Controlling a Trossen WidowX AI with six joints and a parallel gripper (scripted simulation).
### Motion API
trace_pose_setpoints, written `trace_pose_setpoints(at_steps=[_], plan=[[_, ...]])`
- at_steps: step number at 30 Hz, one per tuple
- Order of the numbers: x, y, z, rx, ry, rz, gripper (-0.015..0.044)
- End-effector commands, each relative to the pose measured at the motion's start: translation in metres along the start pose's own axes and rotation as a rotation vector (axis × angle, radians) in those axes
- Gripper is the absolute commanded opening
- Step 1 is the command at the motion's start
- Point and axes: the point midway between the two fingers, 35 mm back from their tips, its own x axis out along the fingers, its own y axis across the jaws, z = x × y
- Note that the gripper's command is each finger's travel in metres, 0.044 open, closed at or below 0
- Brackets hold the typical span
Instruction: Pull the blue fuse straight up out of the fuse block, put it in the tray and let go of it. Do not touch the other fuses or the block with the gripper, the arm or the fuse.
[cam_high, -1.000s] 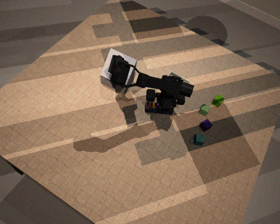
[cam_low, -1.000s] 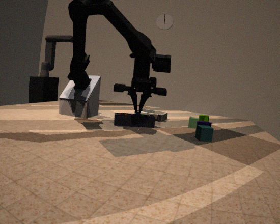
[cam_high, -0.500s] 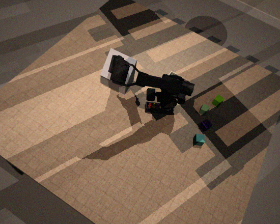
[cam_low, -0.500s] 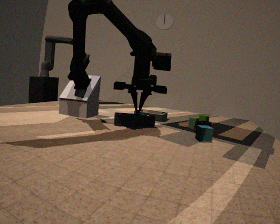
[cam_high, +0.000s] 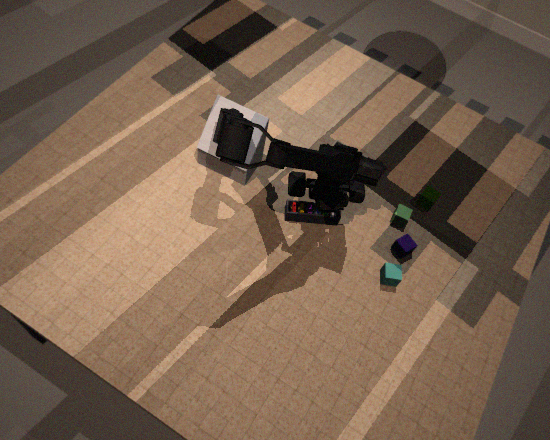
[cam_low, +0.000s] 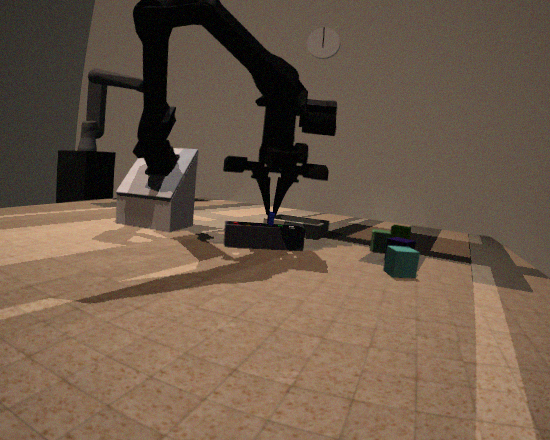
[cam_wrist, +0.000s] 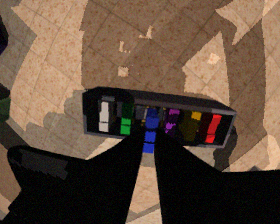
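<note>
My claw (cam_low: 270, 212) is clamped on the blue fuse (cam_low: 271, 218), which sits between its fingertips just above the fuse block (cam_low: 263, 236). I see the tray (cam_low: 307, 225) just behind the claw, cubes (cam_low: 401, 261) off to one side.

I see my gripper (cam_low: 271, 212) pinching the blue fuse (cam_low: 271, 218) right over the fuse block (cam_low: 264, 236), with the way straight up open. The green fuse (cam_wrist: 125, 126) sits just beside it on one side and the purple fuse (cam_wrist: 170, 125) on the other, so I have little room to slide sideways. The tray (cam_low: 304, 224) lies just behind the block, toward the far edge of the floor mat. Four blocks stand well apart near the right edge: green cube (cam_low: 401, 231), mint cube (cam_high: 402, 212), purple cube (cam_high: 405, 244) and teal cube (cam_low: 401, 261). The grey base stand (cam_low: 158, 192) sits well clear on the left side.
</note>
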Motion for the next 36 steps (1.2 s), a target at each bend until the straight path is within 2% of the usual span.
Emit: trace_pose_setpoints(at_steps=[1,24,36], plan=[[-0.003,0.001,0.0,0.006,0.002,0.006,0.0],[-0.015,0.001,0.0,0.004,0.001,0.005,0.0],[-0.033,0.001,0.0,0.004,0.002,0.005,0.0]])
